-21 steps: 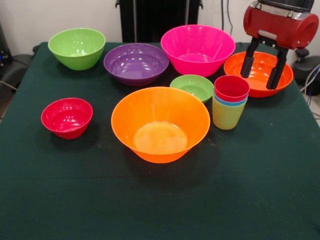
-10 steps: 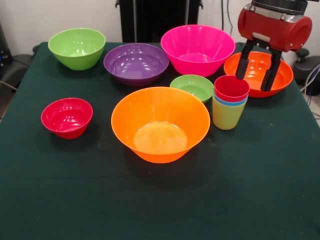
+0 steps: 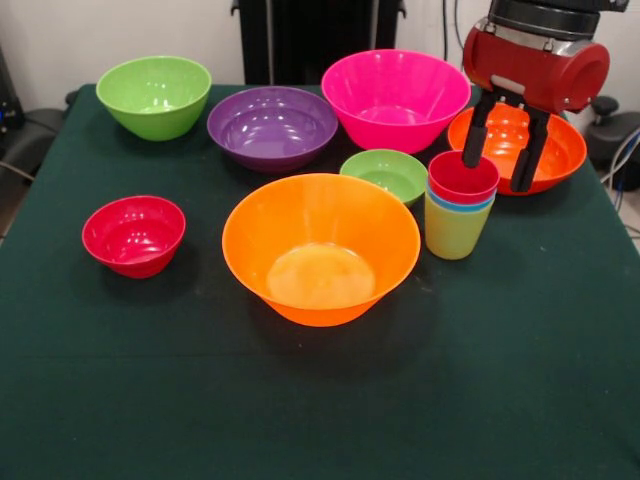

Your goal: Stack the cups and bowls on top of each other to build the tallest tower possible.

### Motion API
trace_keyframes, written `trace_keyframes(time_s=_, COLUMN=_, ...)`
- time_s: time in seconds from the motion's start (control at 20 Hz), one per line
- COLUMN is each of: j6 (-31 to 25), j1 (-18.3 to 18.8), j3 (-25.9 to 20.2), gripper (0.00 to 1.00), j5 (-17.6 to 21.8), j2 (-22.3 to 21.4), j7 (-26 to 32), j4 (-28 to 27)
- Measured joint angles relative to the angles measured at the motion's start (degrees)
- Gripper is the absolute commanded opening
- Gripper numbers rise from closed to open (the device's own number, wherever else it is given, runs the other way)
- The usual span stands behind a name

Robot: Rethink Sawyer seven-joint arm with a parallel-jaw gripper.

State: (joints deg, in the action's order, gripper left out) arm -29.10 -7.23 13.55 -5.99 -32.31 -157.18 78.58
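Observation:
Three cups stand nested as a short tower (image 3: 459, 213): yellow-green lowest, a blue rim showing, the red cup (image 3: 463, 178) on top. My gripper (image 3: 497, 170) hangs open just behind and right of that stack, one finger at the red cup's far rim, nothing between the fingers. Behind it sits the red-orange bowl (image 3: 560, 150). The big orange bowl (image 3: 320, 247) is at the centre, the small green bowl (image 3: 385, 175) beside the cups, and the pink bowl (image 3: 395, 98), purple bowl (image 3: 272, 127), lime green bowl (image 3: 154, 95) and small red bowl (image 3: 133, 235) are spread around.
A dark green cloth covers the table (image 3: 320, 400). All bowls stand upright and apart from one another. The table's far edge runs close behind the red-orange bowl.
My gripper has slid left from over the red-orange bowl toward the stacked cups, still open. Nothing on the table has moved.

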Motion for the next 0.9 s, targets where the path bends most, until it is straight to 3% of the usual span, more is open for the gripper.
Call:
trace_keyframes(time_s=0.5, j6=0.56, j1=0.22, j3=-0.72, gripper=1.0, j5=1.14, j2=-0.01, j7=0.0, j4=0.01)
trace_keyframes(time_s=0.9, j6=1.75, j1=3.75, j3=-4.44, gripper=1.0, j5=4.66, j2=-0.17, j7=0.01, j4=0.01)
